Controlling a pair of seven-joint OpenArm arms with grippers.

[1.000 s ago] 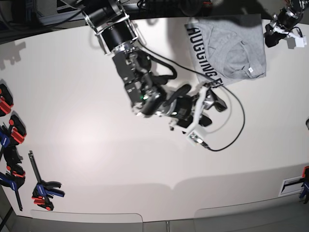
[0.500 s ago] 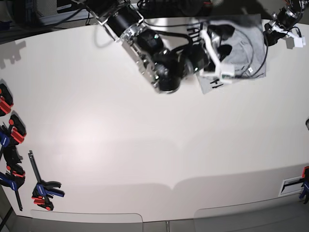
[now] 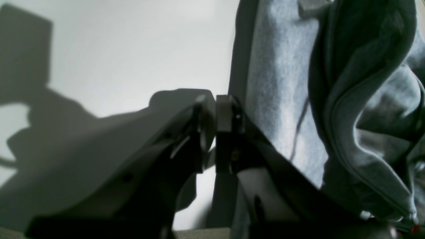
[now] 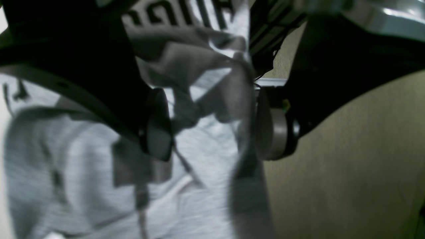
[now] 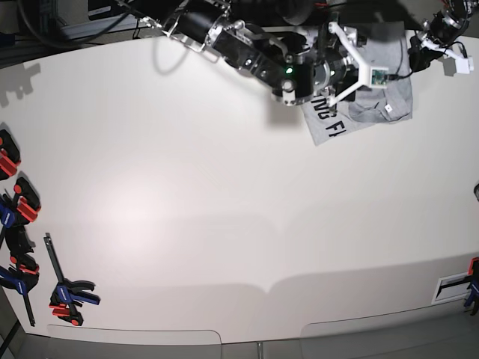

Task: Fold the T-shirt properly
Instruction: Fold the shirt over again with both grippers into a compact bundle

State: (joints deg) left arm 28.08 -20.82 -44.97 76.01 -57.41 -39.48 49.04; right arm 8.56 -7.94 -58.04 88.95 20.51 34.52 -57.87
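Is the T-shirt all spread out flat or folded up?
Folded up. The T-shirt lies as a small bunched packet at the table's far edge, only part of its black lettering showing.

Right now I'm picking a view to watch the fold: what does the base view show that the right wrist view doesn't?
Only the base view shows the whole table, the clamps at its edge, and the left claw by the T-shirt. Only the right wrist view shows the right claw open around bunched cloth. Both show the grey shirt and its black lettering.
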